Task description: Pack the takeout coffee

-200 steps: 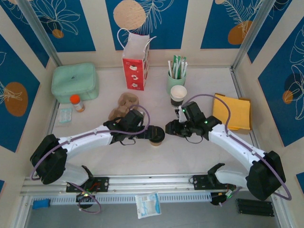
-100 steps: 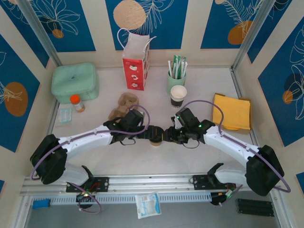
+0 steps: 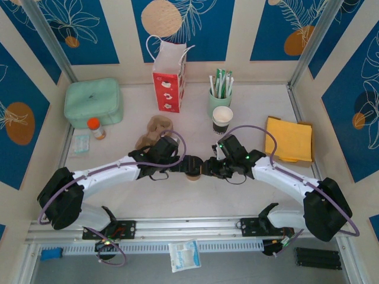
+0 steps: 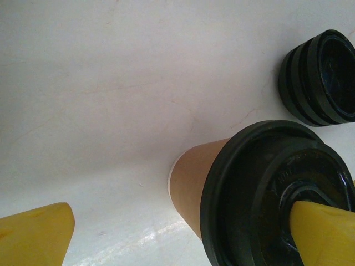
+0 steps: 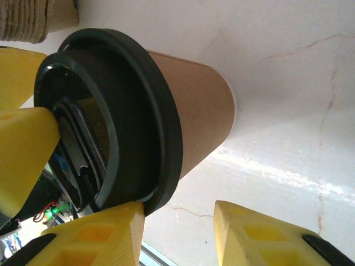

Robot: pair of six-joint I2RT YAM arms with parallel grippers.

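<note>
Nearest the arms' bases, a small white packet (image 3: 183, 254) is seen lying by the rail. A little farther in, at the middle of the worktop (image 3: 195, 201), the takeout coffee (image 5: 194, 111) is stood upright, with its black lid (image 4: 260, 183) pushed on. It is probably placed there so that it can be reached from both sides.

The left gripper (image 4: 183, 216) is held wide apart, and nothing is clamped in it. One yellow finger (image 4: 324, 235) looks to be laid against the top of the lid, maybe so the cup is not tipped over. The right gripper (image 5: 178, 213) is held low on the other side. Its fingers are set partly apart, with bare worktop seen between them, and one fingertip (image 5: 130, 213) is met by the lid's rim. The cup is not gripped yet.

Farther back, a black-sided cup (image 3: 222, 118) and a green cup of sticks (image 3: 219, 94) are stood close together. By the far wall a red and white bag (image 3: 169, 80) is stood upright, likely so the coffee can be put inside.
</note>
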